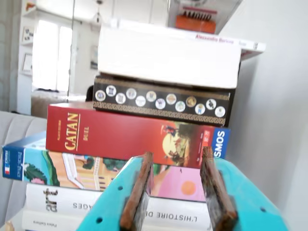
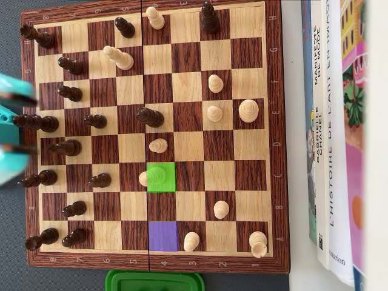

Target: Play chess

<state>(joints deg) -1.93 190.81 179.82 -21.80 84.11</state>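
A wooden chessboard point(image 2: 276, 121) fills the overhead view. Dark pieces such as one point(image 2: 148, 116) stand mostly on its left side, and light pieces such as one point(image 2: 248, 110) are spread over the middle and right. One square is tinted green point(image 2: 167, 177), with a light pawn point(image 2: 150, 177) on its left part. Another square is tinted purple point(image 2: 162, 236) and bare. My teal gripper point(image 2: 13, 121) is at the board's left edge, above the dark back rows. In the wrist view the gripper point(image 1: 177, 156) is open and empty, facing a stack of books.
A stack of books and game boxes point(image 2: 339, 133) lies right of the board. It also shows in the wrist view point(image 1: 130, 132), with a red Catan box. A green plastic container point(image 2: 154, 282) sits just below the board's bottom edge.
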